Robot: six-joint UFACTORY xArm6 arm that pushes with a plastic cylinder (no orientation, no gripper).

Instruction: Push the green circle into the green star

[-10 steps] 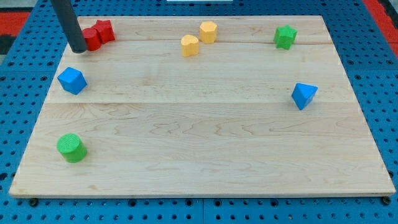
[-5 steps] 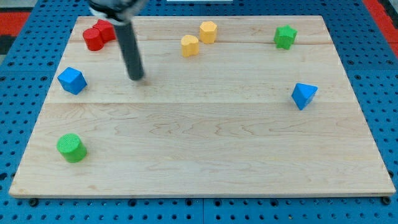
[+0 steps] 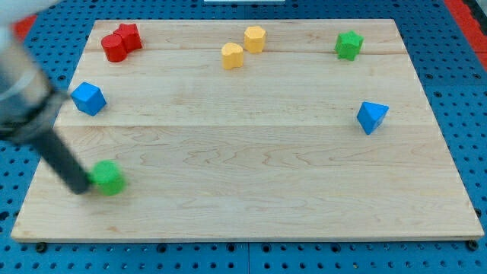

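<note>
The green circle [image 3: 109, 177] lies near the board's bottom-left corner, blurred by motion. The green star [image 3: 348, 44] sits at the board's top right, far from the circle. My rod comes in from the view's left edge, and my tip [image 3: 78, 186] touches the circle's left side.
Two red blocks [image 3: 120, 42] sit together at the top left. A blue cube [image 3: 88, 98] lies at the left. Two yellow blocks [image 3: 243, 46] lie at top centre. A blue triangular block [image 3: 371, 116] lies at the right. The wooden board [image 3: 251, 221] rests on a blue pegboard.
My tip went from the red blocks out over the board, then down to the bottom left behind the green circle. The circle has shifted a little to the right.
</note>
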